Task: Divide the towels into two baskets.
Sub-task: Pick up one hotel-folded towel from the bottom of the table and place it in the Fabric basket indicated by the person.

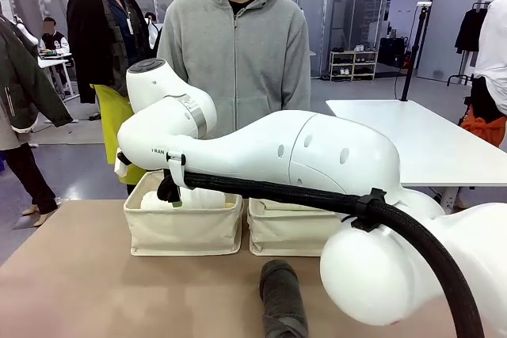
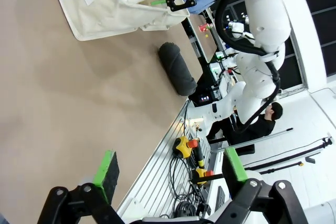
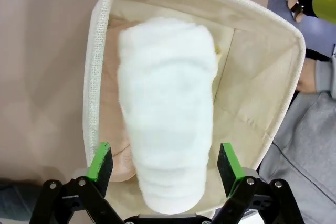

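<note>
A white towel (image 3: pixel 165 108) lies lengthwise in the left basket (image 1: pixel 182 231), whose rim (image 3: pixel 92 77) frames it in the right wrist view. My right gripper (image 3: pixel 164 162) hangs over the near end of this roll. It is open, its green pads (image 3: pixel 100 161) standing apart on either side of the towel. From the front, the right arm reaches across to that basket, and the gripper (image 1: pixel 169 191) sits at its rim. The second basket (image 1: pixel 289 231) stands beside it on the right. A dark grey towel (image 1: pixel 283 298) lies on the table in front. My left gripper (image 2: pixel 170 169) is open above the table's edge, holding nothing.
A person in a grey hoodie (image 1: pixel 238 45) stands right behind the baskets, one hand (image 3: pixel 310 77) near the left basket's far wall. The right arm's big white links (image 1: pixel 317 156) and black cable (image 1: pixel 396 227) block much of the table's right side.
</note>
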`<state>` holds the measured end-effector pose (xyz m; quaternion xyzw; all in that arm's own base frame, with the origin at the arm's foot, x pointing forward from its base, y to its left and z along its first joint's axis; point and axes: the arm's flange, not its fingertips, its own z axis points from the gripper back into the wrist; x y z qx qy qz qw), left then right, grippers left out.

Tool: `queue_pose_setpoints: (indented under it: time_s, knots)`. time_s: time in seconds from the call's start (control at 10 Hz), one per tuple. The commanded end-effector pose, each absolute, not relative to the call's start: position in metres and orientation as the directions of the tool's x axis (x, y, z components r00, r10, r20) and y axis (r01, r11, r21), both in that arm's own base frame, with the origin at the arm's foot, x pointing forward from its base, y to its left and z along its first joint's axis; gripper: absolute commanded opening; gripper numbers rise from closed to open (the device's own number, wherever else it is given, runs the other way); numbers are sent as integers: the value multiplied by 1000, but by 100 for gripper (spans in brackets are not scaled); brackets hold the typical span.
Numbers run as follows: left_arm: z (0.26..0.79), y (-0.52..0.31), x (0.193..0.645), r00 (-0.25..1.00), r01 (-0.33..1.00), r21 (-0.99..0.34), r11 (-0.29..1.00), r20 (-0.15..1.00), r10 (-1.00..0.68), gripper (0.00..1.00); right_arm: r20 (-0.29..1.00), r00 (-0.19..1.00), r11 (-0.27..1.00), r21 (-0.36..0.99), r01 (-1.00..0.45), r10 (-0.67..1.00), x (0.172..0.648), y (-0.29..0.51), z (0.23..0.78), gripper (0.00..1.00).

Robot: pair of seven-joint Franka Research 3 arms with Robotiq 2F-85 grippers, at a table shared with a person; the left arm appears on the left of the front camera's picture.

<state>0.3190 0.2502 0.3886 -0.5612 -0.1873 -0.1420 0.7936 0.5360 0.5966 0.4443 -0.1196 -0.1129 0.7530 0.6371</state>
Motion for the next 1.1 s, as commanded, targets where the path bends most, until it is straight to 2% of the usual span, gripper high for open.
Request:
queue_pose_setpoints:
  time_s: [0.0, 0.1, 1.0]
  knots:
    - [392, 252, 315, 887, 440, -833, 335, 461, -19, 100, -47, -188, -193, -289, -937, 981, 564, 633, 466, 100]
    - [392, 252, 315, 887, 440, -833, 335, 461, -19, 100, -36, -160, -163, -322, -933, 987, 536, 597, 444, 100]
    - [392, 252, 315, 887, 440, -833, 335, 461, -19, 100, -36, -160, -163, -322, -933, 987, 536, 597, 444, 100]
